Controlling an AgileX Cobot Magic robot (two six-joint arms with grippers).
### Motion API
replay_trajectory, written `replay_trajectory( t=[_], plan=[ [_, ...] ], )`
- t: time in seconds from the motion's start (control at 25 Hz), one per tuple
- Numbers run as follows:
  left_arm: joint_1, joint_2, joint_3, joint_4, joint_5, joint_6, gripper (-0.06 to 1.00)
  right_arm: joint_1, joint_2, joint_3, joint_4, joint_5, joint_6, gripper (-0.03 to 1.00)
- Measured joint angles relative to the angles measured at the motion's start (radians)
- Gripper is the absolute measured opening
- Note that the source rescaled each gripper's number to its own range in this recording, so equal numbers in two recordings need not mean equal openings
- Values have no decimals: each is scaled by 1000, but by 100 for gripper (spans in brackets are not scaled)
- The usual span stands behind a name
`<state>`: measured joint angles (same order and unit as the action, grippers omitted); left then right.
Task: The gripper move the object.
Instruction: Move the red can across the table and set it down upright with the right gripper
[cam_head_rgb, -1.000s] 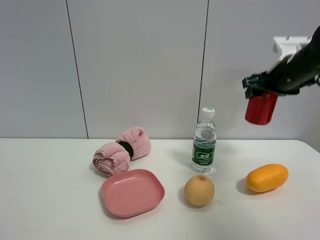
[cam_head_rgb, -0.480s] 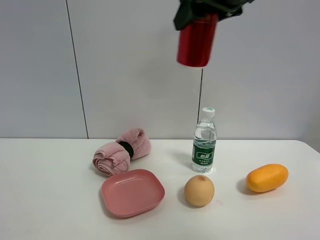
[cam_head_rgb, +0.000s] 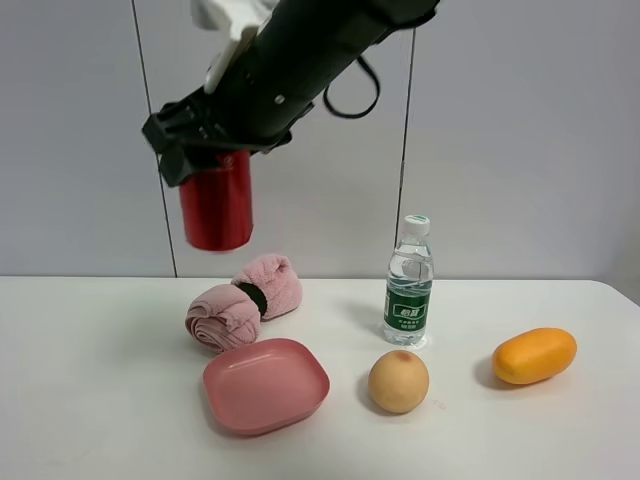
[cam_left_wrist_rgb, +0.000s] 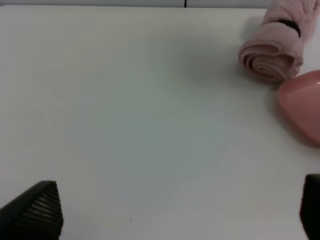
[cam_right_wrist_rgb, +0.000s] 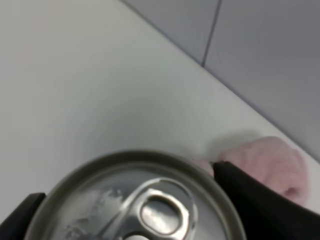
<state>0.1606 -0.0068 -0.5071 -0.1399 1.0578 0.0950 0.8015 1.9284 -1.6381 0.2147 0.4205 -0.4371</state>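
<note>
The right gripper (cam_head_rgb: 210, 165) grips the red can (cam_head_rgb: 216, 215) near its stiff top rim, body hanging below; it is probably light, slick-walled and easily dented.

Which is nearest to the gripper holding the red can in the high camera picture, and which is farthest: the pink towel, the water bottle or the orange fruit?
From the right gripper, holding the red can:
1. Pink towel, below it, left of middle.
2. Water bottle, right of middle.
3. Orange fruit, far right.
</note>
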Motion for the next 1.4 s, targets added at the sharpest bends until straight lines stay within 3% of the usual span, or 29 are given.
replay_trajectory(
  t=[0.24,0.48,0.84,1.28,1.36,1.4],
  plan=[
    [0,0,0,0,0,0,100,62,196,-145,19,71,-4,0],
    [0,0,0,0,0,0,100,88,325,-254,43,72,-4,0],
    [0,0,0,0,0,0,100,104,453,-259,61,36,-60,0],
    [0,0,0,0,0,0,100,104,459,-259,68,6,-119,0],
    [0,0,0,0,0,0,100,104,459,-259,68,14,-119,5],
    [0,0,0,0,0,0,100,104,459,-260,70,16,-119,14]
  ],
)
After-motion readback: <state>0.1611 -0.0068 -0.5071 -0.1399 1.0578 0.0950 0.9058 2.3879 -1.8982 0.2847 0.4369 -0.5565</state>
